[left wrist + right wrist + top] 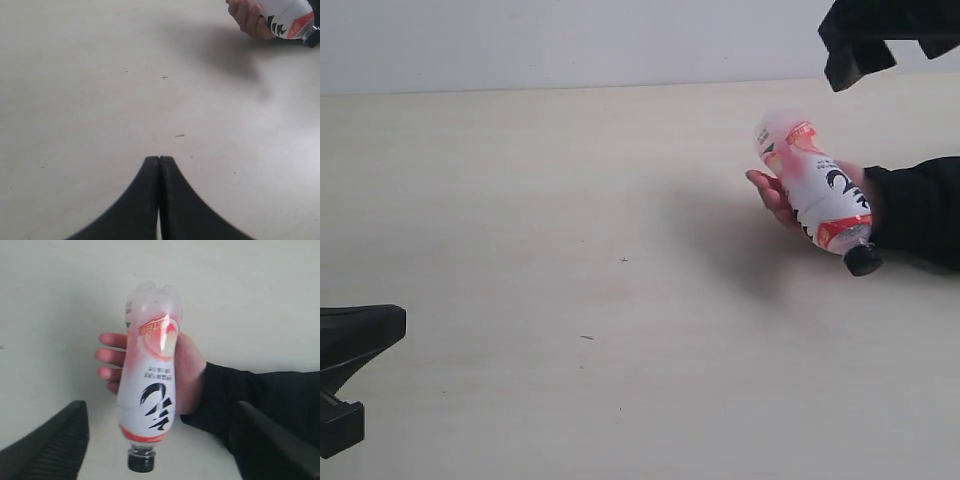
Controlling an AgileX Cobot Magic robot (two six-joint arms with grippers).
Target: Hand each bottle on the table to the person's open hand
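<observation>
Black left gripper (159,161) sits nearest, low over the near left of the table. Its two smooth tapered fingers are pressed flat together along their whole inner edge, with nothing between them.

Table (520,180): wide, flat, pale beige, matt surface with faint grain.

Black sleeve (920,210): soft fabric, entering from the right edge.

Right gripper (868,50): black, angular, hanging at the far right above the sleeve. In its wrist view the jaws stand wide apart, one finger on each side of the bottle and clear of it, holding nothing.

Pink-white bottle (820,195): clear plastic with a lobed base and a glossy label bearing black script. It lies tilted in the person's hand (770,195), base toward the far side, neck toward the near right.

Hand: bare, palm under the bottle, fingers curled round its side.

Bottle cap (863,261): black, ribbed.

Tiny dark specks (623,259) mark the mid-table.
</observation>
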